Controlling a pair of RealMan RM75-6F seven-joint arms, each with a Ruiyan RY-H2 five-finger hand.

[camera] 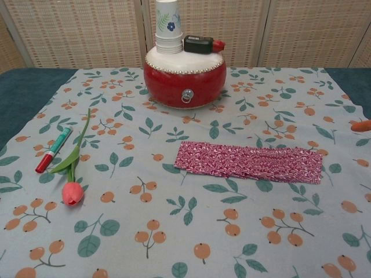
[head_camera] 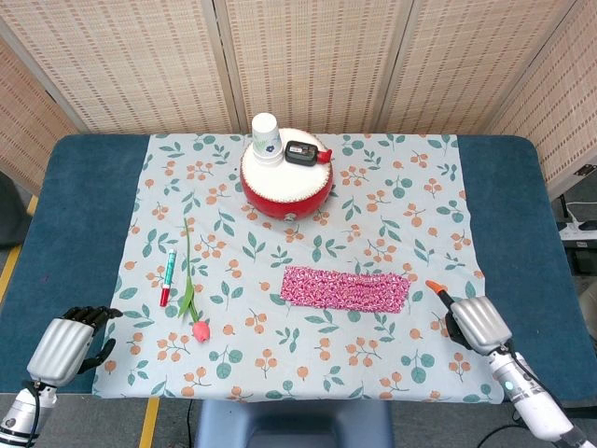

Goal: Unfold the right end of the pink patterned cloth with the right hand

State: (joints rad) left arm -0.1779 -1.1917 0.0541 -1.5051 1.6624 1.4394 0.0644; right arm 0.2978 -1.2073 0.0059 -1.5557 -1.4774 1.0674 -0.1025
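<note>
The pink patterned cloth [head_camera: 345, 288] is seen folded into a long flat strip on the leaf-and-berry tablecloth [head_camera: 392, 215], its right end lying just to the left of the right hand [head_camera: 474, 320] and slightly farther from the robot, the two not touching. The right hand is held low over the tablecloth's near right part with an orange-tipped finger extended toward the cloth; nothing is gripped, though whether its other fingers are spread or curled cannot be told from the head view, and only an orange fingertip [camera: 361, 125] is caught at the right edge of the chest view. This placement is judged to be an approach, with the fold at the cloth's right end not yet opened. The left hand [head_camera: 65, 342] is kept well away at the near left corner of the table [head_camera: 84, 187], fingers curled in on nothing, apparently parked clear of the work. Far to the left of the right hand lie a red-capped marker [head_camera: 168, 276] and a tulip [head_camera: 192, 299], side by side; beyond the cloth stands a red drum [head_camera: 285, 187], topped by a stack of paper cups [head_camera: 266, 138] and a small black device with a red end [head_camera: 306, 153]. A blue flower print is visible on the cups; writing on the marker and device cannot be read.
</note>
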